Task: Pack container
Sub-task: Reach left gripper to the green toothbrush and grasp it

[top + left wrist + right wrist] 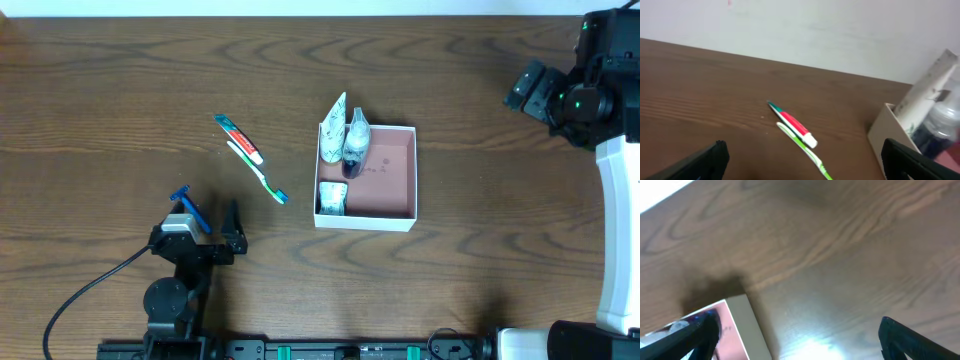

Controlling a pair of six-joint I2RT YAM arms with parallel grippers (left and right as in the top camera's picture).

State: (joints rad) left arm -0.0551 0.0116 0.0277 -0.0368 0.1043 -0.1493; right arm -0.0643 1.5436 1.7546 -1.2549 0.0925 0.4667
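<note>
The container point(398, 215) is a square white box with a pink floor at the table's middle. Along its left side it holds a white tube point(333, 128), a small clear bottle point(355, 143) and a small packet point(332, 197). Left of it lie a green-and-white toothbrush point(258, 172) and a red-and-green toothpaste tube point(238, 138). My left gripper point(210, 213) stands open near the front left, pointing at them; the left wrist view shows the toothbrush point(800, 145) and toothpaste point(792, 122) ahead of that gripper point(802, 160). My right gripper point(522, 88) is open at the far right, empty point(797, 330).
A blue piece point(186, 205) sits by the left gripper's left finger. The container's wall point(885, 132) stands to the right in the left wrist view, and its corner point(742, 325) shows at lower left in the right wrist view. Bare wood surrounds the items.
</note>
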